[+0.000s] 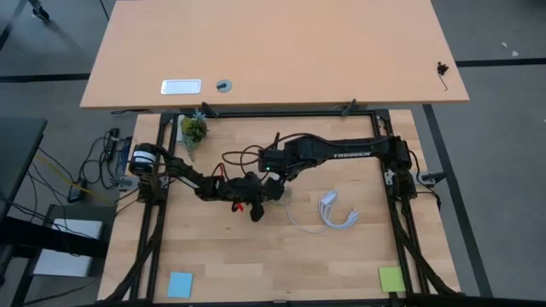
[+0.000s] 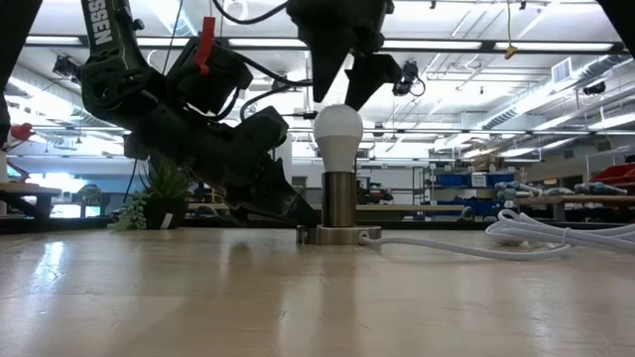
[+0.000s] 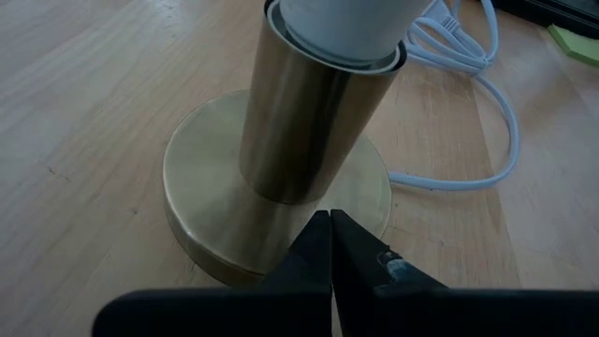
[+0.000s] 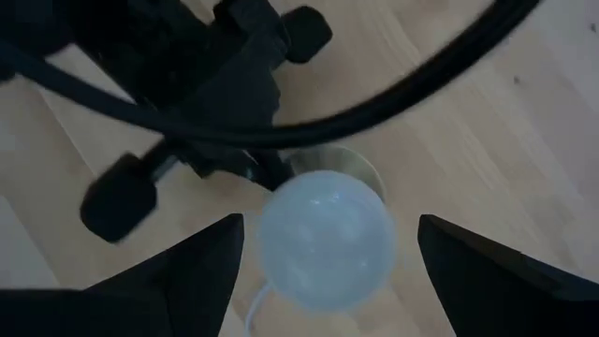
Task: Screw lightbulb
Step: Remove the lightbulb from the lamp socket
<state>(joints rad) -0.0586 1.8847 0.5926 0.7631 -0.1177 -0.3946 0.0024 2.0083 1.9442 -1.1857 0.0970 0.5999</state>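
The white lightbulb point(image 2: 338, 132) stands upright with its base in a brass socket tube point(image 2: 340, 198), which rises from a round brass base disc point(image 3: 201, 178) on the table. My left gripper point(image 3: 329, 232) is shut, slanting down from the table's left, its tips at the disc. My right gripper point(image 4: 326, 271) hangs open above the bulb, pointing down. Its two fingers stand on either side of the bulb's head point(image 4: 326, 248) and clear of it. My left gripper has its shut fingertips point(image 3: 323, 234) on the top face of the base disc point(image 3: 360, 201), next to the foot of the socket tube. The fingers slant down from the table's left side. The disc lies flat on the table.
A coiled white cable point(image 1: 337, 213) lies on the table right of the socket, and its lead runs to the disc. A small plant point(image 1: 194, 130) stands at the far left. A blue note point(image 1: 179, 284) and a green note point(image 1: 391, 278) lie near the front edge.
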